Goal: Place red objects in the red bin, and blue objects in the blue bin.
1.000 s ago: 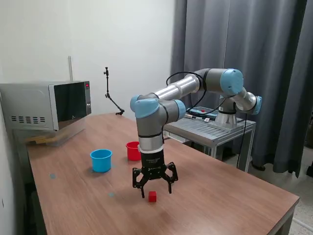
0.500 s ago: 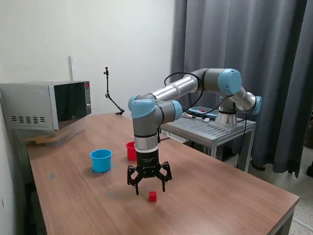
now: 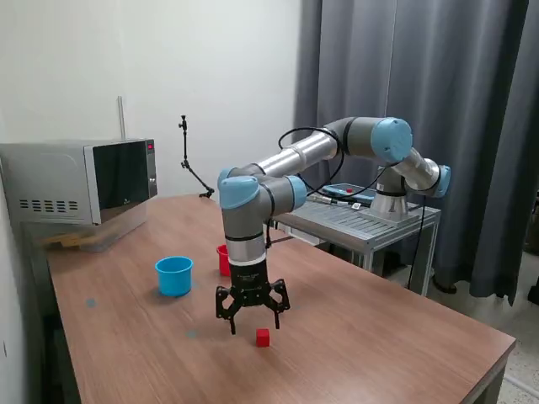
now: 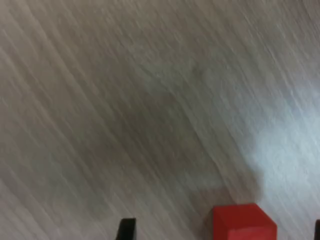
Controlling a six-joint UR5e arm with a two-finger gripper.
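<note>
While the gripper (image 3: 253,322) hangs just above the wooden table (image 3: 379,328) with its fingers spread and nothing between them, one red cube (image 3: 263,337) sits on the tabletop just beside it, at about four o'clock from the fingertips in the exterior view. That cube touches neither finger. The wrist view, blurred, shows the same red cube (image 4: 243,222) lying on the wood grain between a dark fingertip (image 4: 127,229) and the picture's edge. At about eleven o'clock from the gripper stands the light blue cup (image 3: 174,275), upright and well apart from it. Directly behind the arm's vertical wrist section, at about twelve o'clock, the red cup (image 3: 222,258) shows only as a sliver. Whether either cup holds anything cannot be told. No blue cubes are visible.
</note>
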